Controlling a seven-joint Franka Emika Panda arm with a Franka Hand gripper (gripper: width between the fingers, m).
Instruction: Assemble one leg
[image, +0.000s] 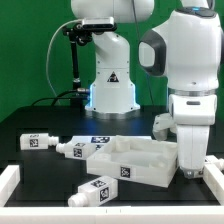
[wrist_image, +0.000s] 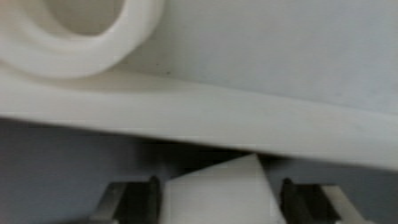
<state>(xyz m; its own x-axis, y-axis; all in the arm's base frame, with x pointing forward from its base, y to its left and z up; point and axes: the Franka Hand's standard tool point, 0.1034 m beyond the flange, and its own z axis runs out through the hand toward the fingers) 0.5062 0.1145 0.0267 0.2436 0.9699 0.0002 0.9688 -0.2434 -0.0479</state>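
The large white tray-like part (image: 140, 160) lies on the black table at centre right. My gripper (image: 190, 168) reaches down at its edge on the exterior view's right. In the wrist view my gripper (wrist_image: 217, 200) has a finger (wrist_image: 135, 200) on each side of a separate white leg beside that part (wrist_image: 231, 95), and both pads seem to touch it. A round hole (wrist_image: 71, 20) shows in the part. Three legs, chunky white pegs with tags, lie apart from the gripper: one (image: 36, 142) far to the exterior view's left, one (image: 84, 147) beside the tray-like part, one (image: 103, 189) in front.
The arm's white base (image: 110, 85) stands behind the parts, with a black stand (image: 72, 55) beside it. A white border (image: 8, 185) runs along the table's edge at the exterior view's left, and another piece (image: 214, 170) at its right.
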